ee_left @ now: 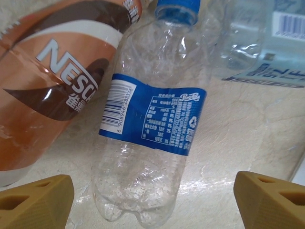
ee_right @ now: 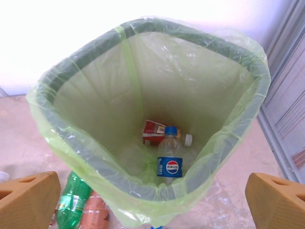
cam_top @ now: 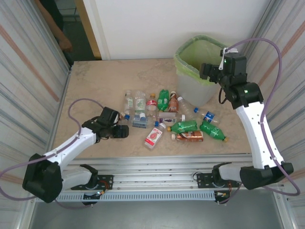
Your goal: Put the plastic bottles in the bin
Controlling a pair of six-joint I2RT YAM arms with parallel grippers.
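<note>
Green-lined bin (cam_top: pixel 183 67) upright at the far right of the tabletop (cam_top: pixel 105 81), translucent wall showing below the bag. Scatter of plastic bottles (cam_top: pixel 167 119) lying on their sides mid-tabletop, just in front of the bin; about a dozen, exact count unclear where clear bodies overlap.

Low at the left edge of the scatter, left pincer (cam_top: pixel 125 131), pointing into it. Spread wide, with tan fingertips (ee_left: pixel 35 202) at both lower corners of the left wrist view, cropped by the frame. Between and ahead of them, clear bottle with blue label (ee_left: pixel 147 124), base nearest, apart from both fingertips; blue cap (ee_left: pixel 177 9) farthest and partly cut off. Just beside it on the left, brown Nescafé bottle (ee_left: pixel 57 71), cropped at top and left. At upper right, another clear bottle (ee_left: pixel 267 38), mostly out of frame, only its barcode label legible.

Raised over the bin's mouth, right pincer (cam_top: pixel 207 71), spread wide and holding nothing. At the bottom of the bin, Pepsi-labelled bottle (ee_right: pixel 170 160) with blue cap; behind it a red-labelled bottle (ee_right: pixel 155 132), partly covered, white cap showing. Pale shape beside them too faint to identify. Outside the bin's near wall, green bottle (ee_right: pixel 74 200) and orange-brown bottle (ee_right: pixel 95 210), both cut off.
</note>
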